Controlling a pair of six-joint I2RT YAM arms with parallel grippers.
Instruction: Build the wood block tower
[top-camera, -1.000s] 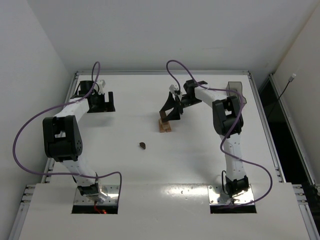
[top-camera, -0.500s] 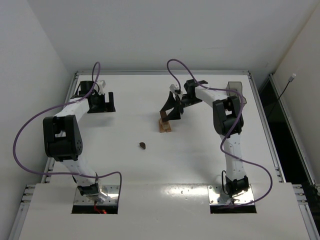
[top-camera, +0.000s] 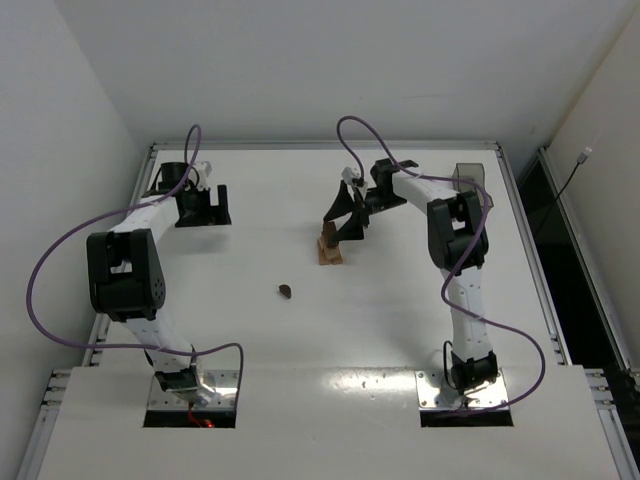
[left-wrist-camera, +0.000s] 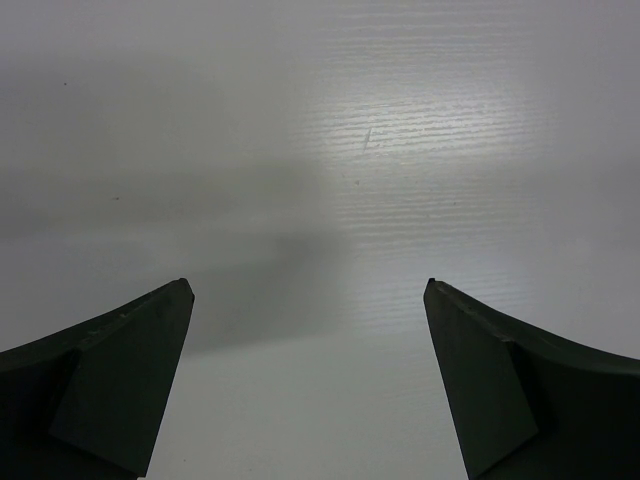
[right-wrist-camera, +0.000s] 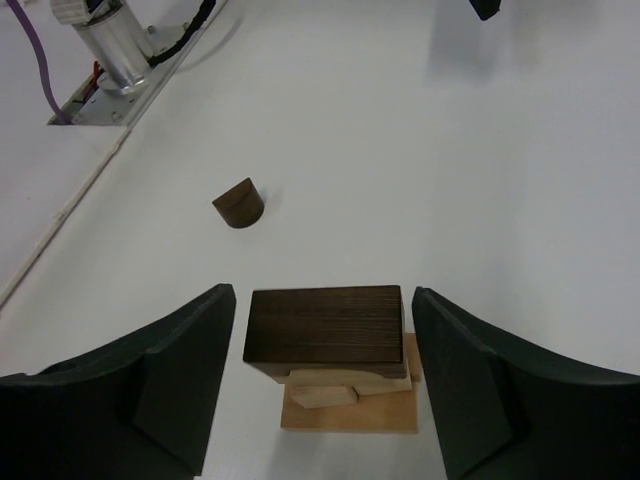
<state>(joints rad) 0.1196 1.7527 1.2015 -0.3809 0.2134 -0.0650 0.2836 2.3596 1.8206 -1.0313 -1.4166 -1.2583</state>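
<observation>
**Right gripper letting go of the tower**

Its jaws are spreading wider than a second ago and gripping nothing, with the tower standing free between the fingers. A white table is lying between white walls. The left gripper is gaping fully, empty. Two arms, one tower, and one loose dark piece lying beyond the right fingers, leftward.
</observation>
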